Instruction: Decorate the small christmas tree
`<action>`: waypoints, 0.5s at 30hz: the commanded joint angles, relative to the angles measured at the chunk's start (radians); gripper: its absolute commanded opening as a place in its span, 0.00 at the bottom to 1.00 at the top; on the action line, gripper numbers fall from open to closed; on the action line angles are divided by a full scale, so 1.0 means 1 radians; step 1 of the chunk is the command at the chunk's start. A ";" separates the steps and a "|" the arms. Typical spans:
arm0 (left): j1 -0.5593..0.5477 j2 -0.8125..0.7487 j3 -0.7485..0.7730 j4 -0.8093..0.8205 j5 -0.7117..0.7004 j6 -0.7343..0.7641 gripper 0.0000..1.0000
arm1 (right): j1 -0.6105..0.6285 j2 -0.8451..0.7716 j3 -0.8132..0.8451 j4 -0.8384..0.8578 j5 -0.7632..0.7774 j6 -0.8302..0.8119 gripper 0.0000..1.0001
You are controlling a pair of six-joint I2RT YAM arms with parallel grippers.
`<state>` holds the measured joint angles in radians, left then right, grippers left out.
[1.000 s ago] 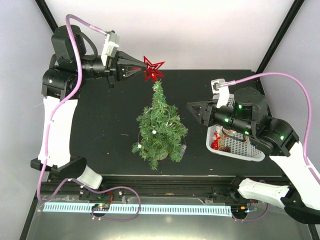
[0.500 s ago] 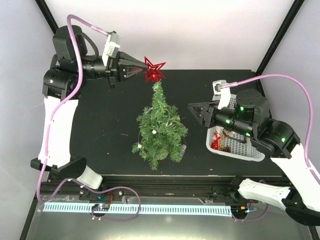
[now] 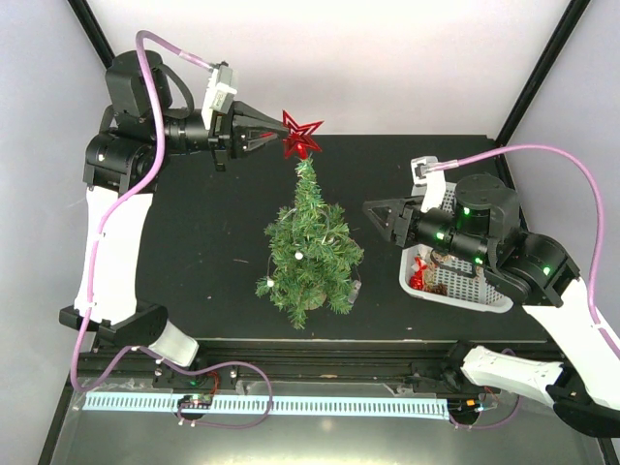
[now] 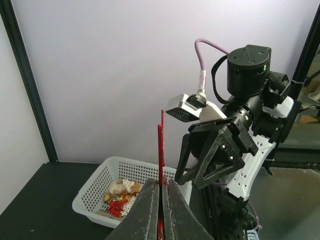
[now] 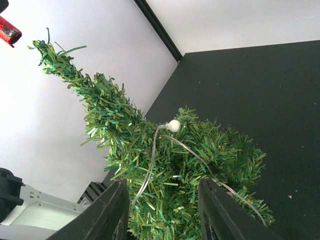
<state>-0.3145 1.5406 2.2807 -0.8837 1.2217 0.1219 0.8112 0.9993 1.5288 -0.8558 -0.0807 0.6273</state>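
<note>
The small christmas tree [image 3: 310,247] (only one) stands upright in the middle of the black table [image 3: 203,242]. It is dark green, bristly and cone-shaped, with a thin clear wire [image 5: 150,165] and small white bulbs [image 5: 173,125] strung over its branches. One red star [image 3: 298,134] hangs just above its tip, pinched in the closed left gripper [image 3: 274,139]. The right gripper [image 3: 376,215] hovers to the tree's right, jaws apart, holding nothing. One white basket [image 3: 455,294] of ornaments sits under that arm.

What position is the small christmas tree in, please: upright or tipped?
Upright: the small christmas tree stands on its base, tip pointing toward the red star pinched in the left gripper.
</note>
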 commanded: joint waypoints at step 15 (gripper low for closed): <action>-0.005 -0.004 -0.022 -0.061 -0.025 0.062 0.02 | 0.002 -0.026 -0.046 0.043 -0.002 0.017 0.40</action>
<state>-0.3145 1.5406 2.2650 -0.9207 1.1995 0.1600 0.8112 0.9932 1.4956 -0.8448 -0.0814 0.6342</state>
